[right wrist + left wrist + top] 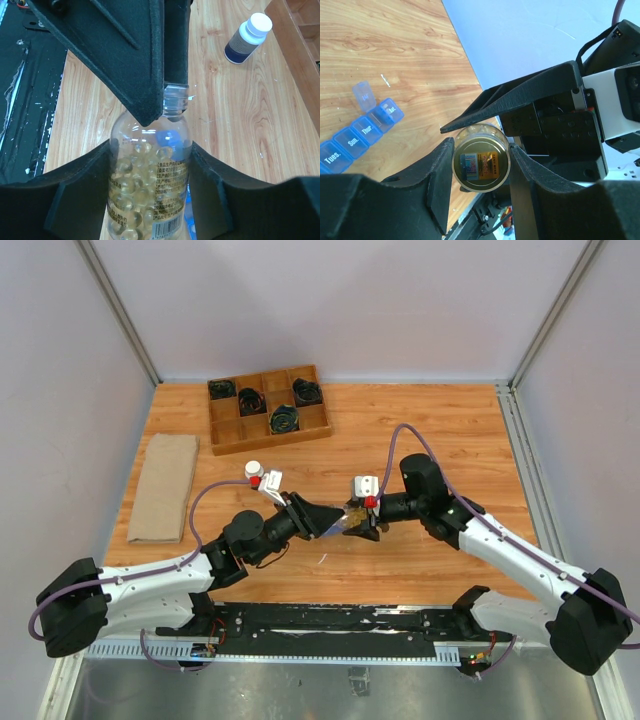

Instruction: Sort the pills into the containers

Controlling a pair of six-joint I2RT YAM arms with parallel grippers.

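1. Right wrist view gives you the clearest look: the pills (127,175), small yellowish beads, sit all together inside the clear vial (150,200). None is seen outside it.
2. The vial hangs in the air between both arms, over the middle of the tabletop (420,420). Its neck points toward the left arm. You cannot tell whether a cap is on, because a black finger covers the top.
3. The left gripper (481,145) has its jaws narrow and clamped on one end of the vial, which its camera sees end-on.
4. The right gripper (152,145) has its jaws half wide, lying against both sides of the vial body, so it seems to grip it too.
5. The organizer strip (350,142) lies flat on the tabletop just under the vial. One lid (364,95) near the end of the row stands open and the other lids look closed. No pill is to be seen in the compartments in view.
6. Farther away are a dark bottle (247,37) with white cap, a wooden tray (268,408) with black coils and a folded cloth (165,487).
7. My judgement: the sorting itself has hardly begun. You need to open or tip the vial and fill each compartment.
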